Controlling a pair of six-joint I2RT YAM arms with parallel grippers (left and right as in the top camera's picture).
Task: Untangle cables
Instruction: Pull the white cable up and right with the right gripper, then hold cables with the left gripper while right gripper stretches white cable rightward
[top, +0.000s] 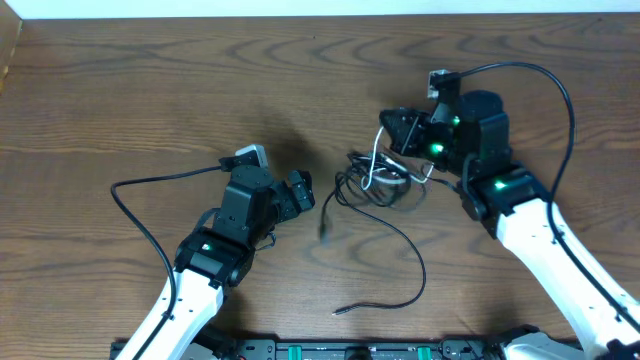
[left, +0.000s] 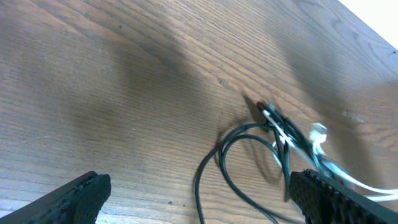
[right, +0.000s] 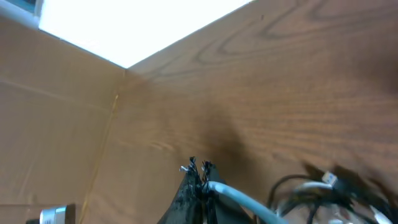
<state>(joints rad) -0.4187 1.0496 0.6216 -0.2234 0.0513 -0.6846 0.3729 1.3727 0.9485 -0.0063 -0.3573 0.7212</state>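
Broad wooden surface (top: 120, 90), and toward its right side the right hand (top: 398, 128) is clenched on the white cable (right: 236, 196), seemingly to draw it out of the knot. Left hand (top: 300, 192) hangs released just left of the tangle, likely waiting to pin it. The cables (top: 365, 185) lie knotted between both hands, one black tail (top: 419, 262) trailing near.

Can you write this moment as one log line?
left gripper: open, empty | right gripper: shut on thin white cable | thin black cables: tangled
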